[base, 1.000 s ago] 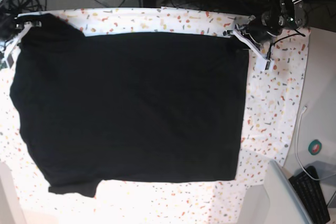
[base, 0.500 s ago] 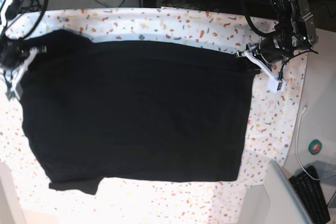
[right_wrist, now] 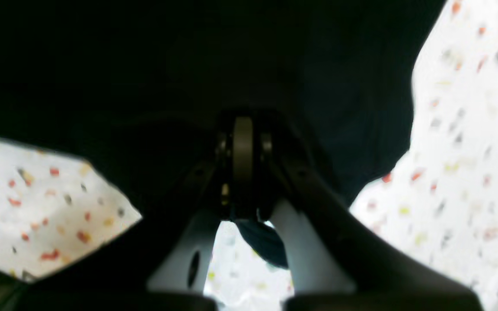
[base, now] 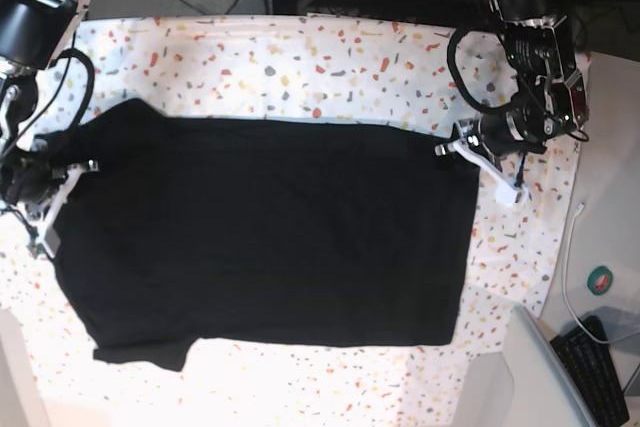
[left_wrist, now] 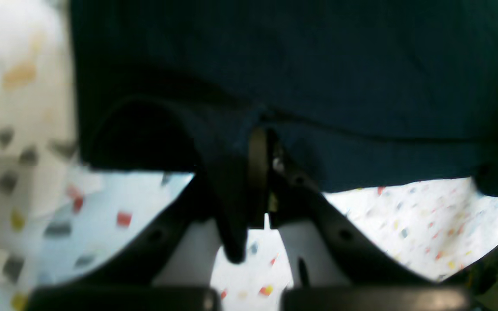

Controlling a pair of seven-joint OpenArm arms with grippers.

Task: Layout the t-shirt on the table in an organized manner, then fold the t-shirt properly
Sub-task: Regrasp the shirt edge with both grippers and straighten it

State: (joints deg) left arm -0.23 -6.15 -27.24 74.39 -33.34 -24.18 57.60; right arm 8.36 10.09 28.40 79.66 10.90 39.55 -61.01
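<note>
The t-shirt (base: 265, 232), smooth black cloth, lies flat on the speckled table (base: 300, 62).

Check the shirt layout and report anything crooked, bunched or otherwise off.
The t-shirt lies mostly flat on the table. Its lower-left sleeve sticks out from the near edge, spread. Both far corners are pinched: the left gripper and right gripper are shut on them.

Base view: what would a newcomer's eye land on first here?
A big black t-shirt spread across the middle of the speckled white table. At its far corners, the left end effector and the right end effector each pinch the cloth shut.
</note>
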